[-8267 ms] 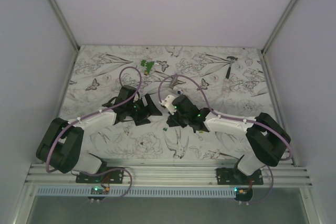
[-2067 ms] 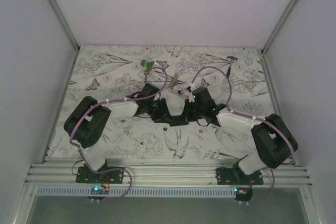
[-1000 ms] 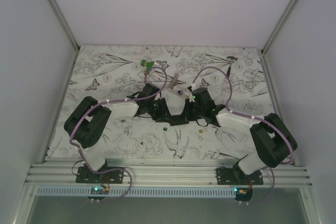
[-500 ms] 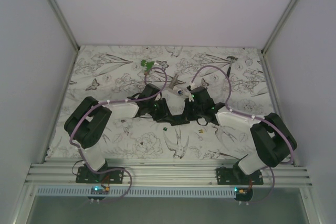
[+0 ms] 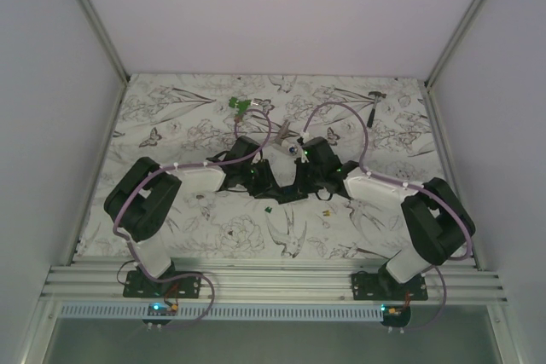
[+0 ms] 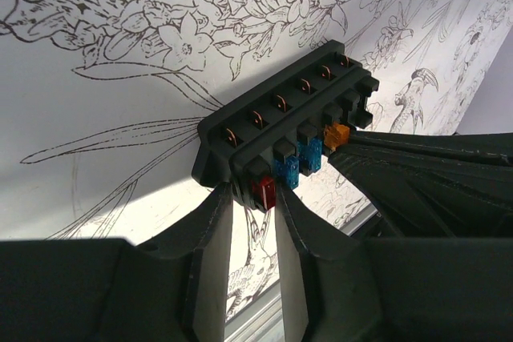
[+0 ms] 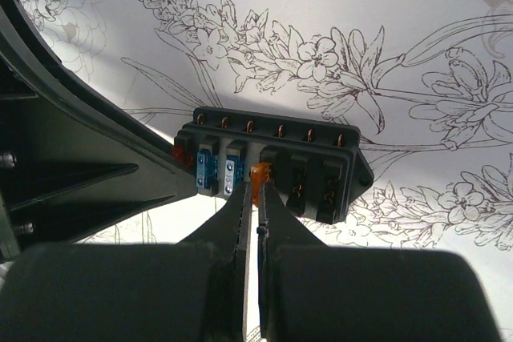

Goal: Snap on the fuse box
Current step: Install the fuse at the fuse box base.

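Note:
The fuse box (image 6: 280,130) is a black block with a row of slots, holding one red and two blue fuses. It is held just above the table between both arms. My left gripper (image 6: 252,191) is shut on the box's end, its jaws pinching the slot with the red fuse. My right gripper (image 7: 256,191) is shut on a small orange fuse (image 7: 258,174), which is pressed into the fourth slot of the fuse box (image 7: 276,154). From above, the box (image 5: 286,189) is mostly hidden between the two gripper heads.
A green clip-like piece (image 5: 240,106) lies at the back left, and a grey hammer-like tool (image 5: 374,100) at the back right. Small loose fuses, one green (image 5: 268,208) and one yellow (image 5: 325,210), lie on the flowered cloth in front of the grippers.
The right arm's wrist has shifted only slightly. The left arm has moved sideways and down and shut its gripper on the box.

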You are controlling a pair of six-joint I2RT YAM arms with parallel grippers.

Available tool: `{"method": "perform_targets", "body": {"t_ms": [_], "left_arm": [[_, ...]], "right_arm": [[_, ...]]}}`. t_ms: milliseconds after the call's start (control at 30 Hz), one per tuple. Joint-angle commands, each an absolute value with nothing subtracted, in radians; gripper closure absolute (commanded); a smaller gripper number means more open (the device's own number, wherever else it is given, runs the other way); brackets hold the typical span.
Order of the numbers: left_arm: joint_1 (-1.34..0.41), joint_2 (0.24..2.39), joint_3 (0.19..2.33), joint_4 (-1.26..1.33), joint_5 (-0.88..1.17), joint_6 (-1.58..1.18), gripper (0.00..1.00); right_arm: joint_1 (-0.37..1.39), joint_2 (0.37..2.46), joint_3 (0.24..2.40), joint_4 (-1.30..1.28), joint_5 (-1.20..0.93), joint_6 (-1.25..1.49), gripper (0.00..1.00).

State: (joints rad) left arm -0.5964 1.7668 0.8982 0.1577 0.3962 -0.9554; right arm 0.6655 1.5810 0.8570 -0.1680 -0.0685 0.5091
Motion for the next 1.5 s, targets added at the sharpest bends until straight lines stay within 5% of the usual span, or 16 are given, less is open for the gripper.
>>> {"method": "perform_targets", "body": {"t_ms": [0, 1467], "left_arm": [[-0.603, 1.769, 0.858, 0.097, 0.354, -0.943, 0.72], [-0.615, 1.672, 0.786, 0.096, 0.304, -0.969, 0.74]], "right_arm": [[0.669, 1.613, 0.804, -0.33, 0.077, 0.486, 1.0], [0.742, 1.721, 0.896, -0.495, 0.235, 0.509, 1.0]]}}
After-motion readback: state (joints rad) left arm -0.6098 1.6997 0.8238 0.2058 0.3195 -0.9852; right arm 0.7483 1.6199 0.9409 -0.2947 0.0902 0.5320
